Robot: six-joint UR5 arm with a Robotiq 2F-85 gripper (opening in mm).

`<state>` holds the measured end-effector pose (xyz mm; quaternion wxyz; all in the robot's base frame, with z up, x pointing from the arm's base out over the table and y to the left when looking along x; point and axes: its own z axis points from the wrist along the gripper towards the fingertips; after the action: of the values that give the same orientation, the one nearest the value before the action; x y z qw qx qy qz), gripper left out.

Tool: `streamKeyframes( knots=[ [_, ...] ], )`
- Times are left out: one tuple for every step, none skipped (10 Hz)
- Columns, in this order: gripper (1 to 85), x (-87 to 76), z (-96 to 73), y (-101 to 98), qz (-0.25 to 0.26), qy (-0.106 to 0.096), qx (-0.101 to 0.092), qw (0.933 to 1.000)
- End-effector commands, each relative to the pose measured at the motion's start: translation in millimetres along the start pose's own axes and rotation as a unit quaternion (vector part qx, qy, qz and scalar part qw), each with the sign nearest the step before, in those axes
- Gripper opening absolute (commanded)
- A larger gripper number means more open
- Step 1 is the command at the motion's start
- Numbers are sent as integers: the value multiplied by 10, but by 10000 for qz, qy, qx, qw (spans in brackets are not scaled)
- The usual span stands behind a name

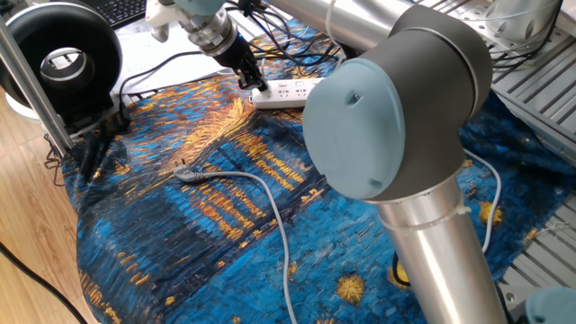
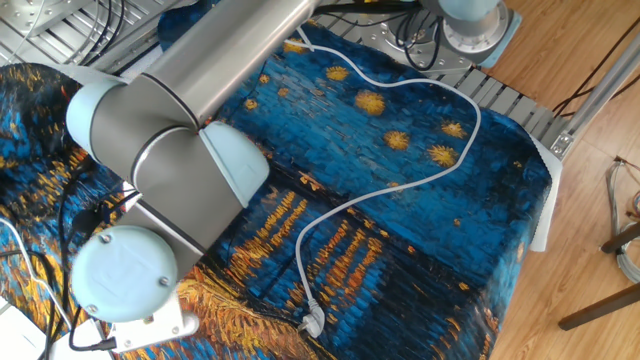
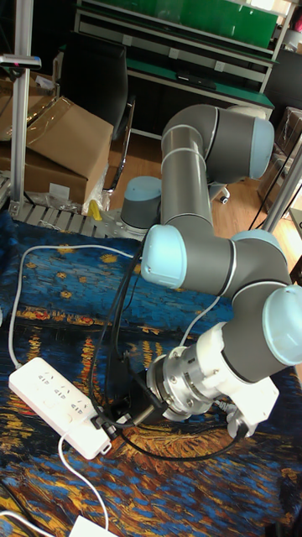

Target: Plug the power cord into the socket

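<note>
The end effector [image 1: 249, 79] sits right at the end of the socket [image 1: 290, 91], a long white strip lying near the table's far edge in one fixed view, and honestly you can't tell if its fingers are clamped on anything since the dark tips hide it. The power cord is something anyone could pick out here. It's grey and [image 1: 270, 209] snakes across the starry blue cloth [image 1: 198, 234], its plug [image 1: 186, 172] lying well apart from the strip.
</note>
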<state>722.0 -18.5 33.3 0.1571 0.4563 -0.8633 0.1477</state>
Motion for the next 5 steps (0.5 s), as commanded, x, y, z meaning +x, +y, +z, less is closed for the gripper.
streamKeyframes(
  knots=[
    [13,-53,4,8,-55,-201,-89,9997],
    [13,-58,2,26,-32,-205,-83,9997],
    [13,-54,0,40,-37,-237,-103,9997],
    [13,-39,16,35,-56,-267,-113,9996],
    [13,-38,54,43,-78,-353,-176,9992]
  ],
)
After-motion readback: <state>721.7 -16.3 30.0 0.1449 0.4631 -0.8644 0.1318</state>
